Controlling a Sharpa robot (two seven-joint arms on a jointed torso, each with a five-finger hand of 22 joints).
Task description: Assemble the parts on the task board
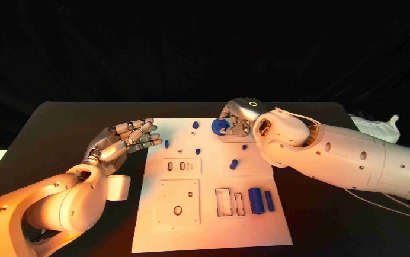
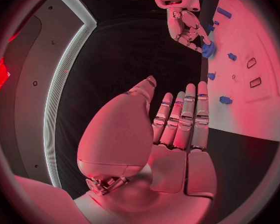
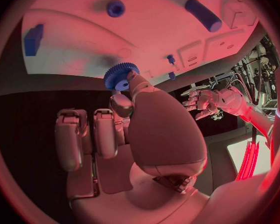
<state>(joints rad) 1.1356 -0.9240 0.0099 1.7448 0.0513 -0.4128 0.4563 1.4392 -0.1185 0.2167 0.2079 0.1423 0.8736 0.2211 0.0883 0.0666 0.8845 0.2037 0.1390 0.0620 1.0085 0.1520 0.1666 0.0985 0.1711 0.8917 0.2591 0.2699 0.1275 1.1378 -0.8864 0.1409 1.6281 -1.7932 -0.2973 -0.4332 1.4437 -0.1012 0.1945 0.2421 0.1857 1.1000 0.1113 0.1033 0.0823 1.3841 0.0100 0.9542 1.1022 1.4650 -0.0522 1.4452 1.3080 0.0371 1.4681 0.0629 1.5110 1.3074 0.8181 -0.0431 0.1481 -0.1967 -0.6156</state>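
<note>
Head view puts the right hand [image 1: 239,118] at the task board's [image 1: 214,227] far edge, pinching a blue gear [image 1: 220,127] just above that edge. To seat it well, keep the gear flat over its post and lower straight. Beside the board, the left hand [image 1: 127,140] hovers spread, holding nothing.

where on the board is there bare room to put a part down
Bare patch on the task board along its near edge, below the square plate and slots. Crowded at the far edge, where the right hand holds the gear, and around the cylinders.
</note>
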